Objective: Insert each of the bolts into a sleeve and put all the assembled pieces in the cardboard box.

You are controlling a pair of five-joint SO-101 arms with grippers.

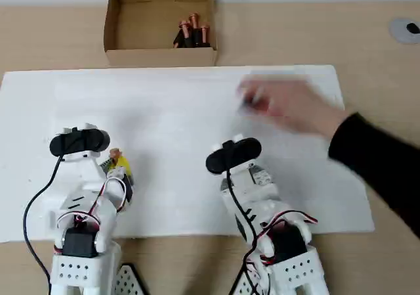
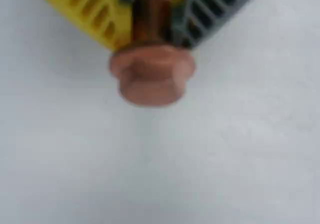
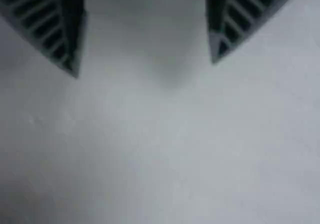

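The left hand [image 2: 150, 40] is closed on a copper bolt [image 2: 152, 77]. It pinches the thin part of the bolt between its yellow finger and its grey finger. The wide head pokes out past the tips, above the white sheet [image 1: 170, 117]. In the high view this hand is at about 8 o'clock.

The right hand [image 3: 144, 64] is wide open and holds nothing. It hangs over the sheet, near the middle of the high view.

The box [image 1: 115, 25] sits on the surface [image 1: 52, 39] at 12 o'clock. A few done pieces [image 1: 191, 32] lie in its right corner, black with copper tops.

A person's arm [image 1: 374, 157] lies over the sheet at about 2 o'clock. The hand is blurred, but it holds a small dark piece.

The bolt looks small, hard and light. It will not bend or break. Its thin part looks smooth, so it could slip or turn if the pinch is loose. The thin part, close under the head, seems a good place to hold it. That probably leaves the far end free to go into a sleeve. A sleeve likely wants a hold around its middle, with its open end kept free.
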